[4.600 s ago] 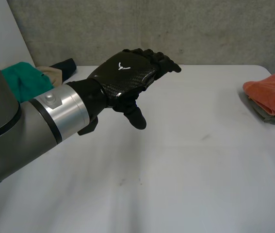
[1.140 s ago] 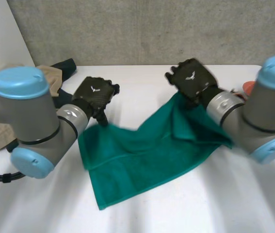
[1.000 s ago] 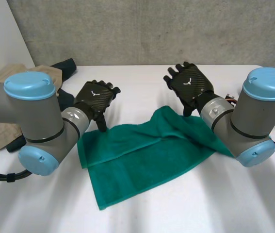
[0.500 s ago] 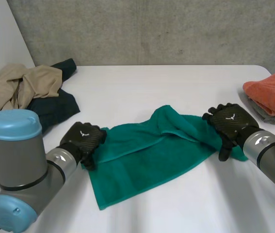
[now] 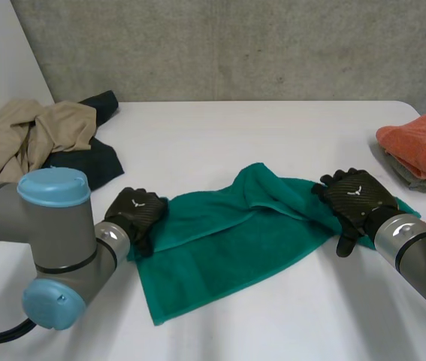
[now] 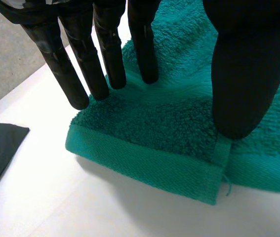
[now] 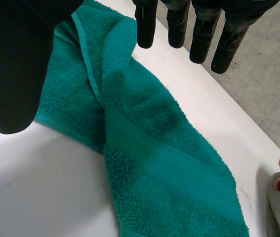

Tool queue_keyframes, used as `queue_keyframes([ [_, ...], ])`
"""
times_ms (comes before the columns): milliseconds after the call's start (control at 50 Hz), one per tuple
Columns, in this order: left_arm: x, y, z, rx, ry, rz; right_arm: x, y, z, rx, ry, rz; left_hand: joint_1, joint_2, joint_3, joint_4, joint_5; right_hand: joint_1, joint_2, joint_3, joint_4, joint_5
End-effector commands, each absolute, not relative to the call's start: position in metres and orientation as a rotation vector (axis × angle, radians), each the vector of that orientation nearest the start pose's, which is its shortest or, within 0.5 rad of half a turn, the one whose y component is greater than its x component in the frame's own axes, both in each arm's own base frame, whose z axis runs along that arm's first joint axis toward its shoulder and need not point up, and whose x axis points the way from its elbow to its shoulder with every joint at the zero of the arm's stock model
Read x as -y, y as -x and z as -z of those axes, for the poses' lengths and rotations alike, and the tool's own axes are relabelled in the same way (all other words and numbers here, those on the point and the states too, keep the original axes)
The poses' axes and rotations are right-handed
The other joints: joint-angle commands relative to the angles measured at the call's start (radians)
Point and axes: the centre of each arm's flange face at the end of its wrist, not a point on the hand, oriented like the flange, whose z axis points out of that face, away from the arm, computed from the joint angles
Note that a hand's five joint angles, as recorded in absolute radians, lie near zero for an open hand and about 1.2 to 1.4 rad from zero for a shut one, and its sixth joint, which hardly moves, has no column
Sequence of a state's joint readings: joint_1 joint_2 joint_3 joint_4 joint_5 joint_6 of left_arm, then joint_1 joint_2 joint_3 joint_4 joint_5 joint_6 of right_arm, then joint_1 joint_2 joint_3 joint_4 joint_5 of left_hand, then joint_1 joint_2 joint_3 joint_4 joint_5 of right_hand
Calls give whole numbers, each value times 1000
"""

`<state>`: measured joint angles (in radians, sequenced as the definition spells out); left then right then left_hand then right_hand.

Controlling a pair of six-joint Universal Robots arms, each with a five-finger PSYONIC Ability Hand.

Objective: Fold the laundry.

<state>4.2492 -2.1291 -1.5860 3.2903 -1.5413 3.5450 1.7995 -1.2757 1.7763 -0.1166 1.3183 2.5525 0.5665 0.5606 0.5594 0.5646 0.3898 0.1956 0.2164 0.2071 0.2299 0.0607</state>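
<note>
- The green towel lies rumpled on the white tabletop, with a raised fold running from its middle toward its right end and a flatter flap spread on its near side.
- The left hand rests on the towel's left edge, at a corner.
- In the left wrist view, the left hand has straight fingers. Their tips touch the towel just behind its hemmed corner. The thumb tip sits on the pile beside them, and nothing is pinched between thumb and fingers.
- The right hand lies over the towel's right end, on top of the bunched folds.
- In the right wrist view, the right hand has straight, spread fingers held just above the towel, with the thumb well apart from them. It grips nothing.
- To the right of the towel, well apart from it, a folded orange cloth sits on a grey cloth at the tabletop's edge.
- To the left of the towel and beyond it, a beige garment lies heaped over a dark garment. Neither touches the towel.
- A grey concrete wall stands beyond the towel, behind the tabletop.
</note>
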Motion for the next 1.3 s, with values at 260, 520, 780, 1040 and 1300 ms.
queue_keyframes([
  [260,272,283,-119,-2296,-1271,1693,265,-220,-168,-2281,1230,1762,515,521,522,517,517,-21,-42,-33,-55,-61],
  [520,279,283,-163,-2166,-1130,1853,266,-218,-170,-2307,1194,1758,830,836,837,832,832,-21,-42,-33,-55,-61],
  [780,255,285,-247,-2010,-1027,2145,270,-202,-179,-2429,960,1599,830,836,837,832,832,142,121,130,107,102],
  [1040,236,286,-276,-1970,-994,2268,314,-213,-149,-2371,1009,1762,830,836,837,832,832,286,265,274,251,246],
  [1300,234,285,-287,-1938,-977,2307,327,-212,-132,-2421,1056,1741,830,836,837,832,832,628,608,617,594,589],
])
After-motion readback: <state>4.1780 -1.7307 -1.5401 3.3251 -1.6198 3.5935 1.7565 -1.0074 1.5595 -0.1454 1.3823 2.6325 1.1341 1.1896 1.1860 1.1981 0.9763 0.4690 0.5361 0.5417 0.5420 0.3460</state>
